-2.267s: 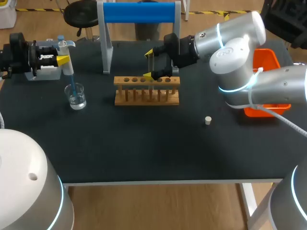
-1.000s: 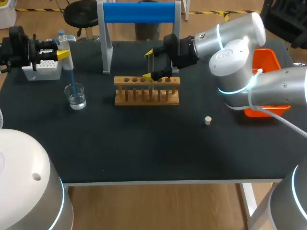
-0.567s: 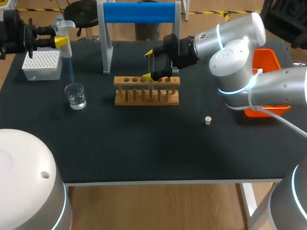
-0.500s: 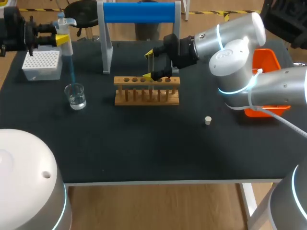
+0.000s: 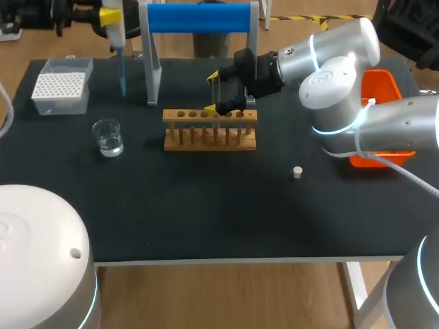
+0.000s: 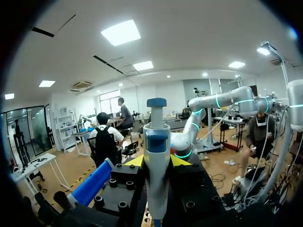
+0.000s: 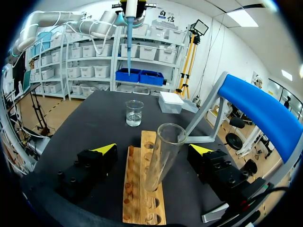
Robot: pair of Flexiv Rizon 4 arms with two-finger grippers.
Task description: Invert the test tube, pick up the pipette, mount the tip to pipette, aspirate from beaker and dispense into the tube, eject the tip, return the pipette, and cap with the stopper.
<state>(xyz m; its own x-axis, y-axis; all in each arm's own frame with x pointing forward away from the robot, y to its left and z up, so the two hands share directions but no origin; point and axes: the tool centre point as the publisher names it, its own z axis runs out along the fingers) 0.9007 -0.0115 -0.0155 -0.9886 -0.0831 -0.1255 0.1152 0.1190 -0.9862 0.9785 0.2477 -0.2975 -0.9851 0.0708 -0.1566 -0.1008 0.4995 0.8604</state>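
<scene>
Far left of the wooden test tube rack (image 5: pixel 210 129), a white tip box (image 5: pixel 62 92). Nearer the rack and raised behind it, left gripper (image 5: pixel 110 14) clamped on the pipette (image 5: pixel 115 33), blue tip (image 5: pixel 122 75) mounted and pointing down. Left and slightly forward of the rack, a glass beaker (image 5: pixel 108 137) holding clear liquid. In the rack, upright and mouth up, the test tube (image 7: pixel 163 156), between the wide-spread fingers of the right gripper (image 5: pixel 217 91), neither touching it. Right and forward of the rack, the stopper (image 5: pixel 297 172). Far right, an orange bin (image 5: pixel 384 89).

Bright, even light from above, faint shadows
</scene>
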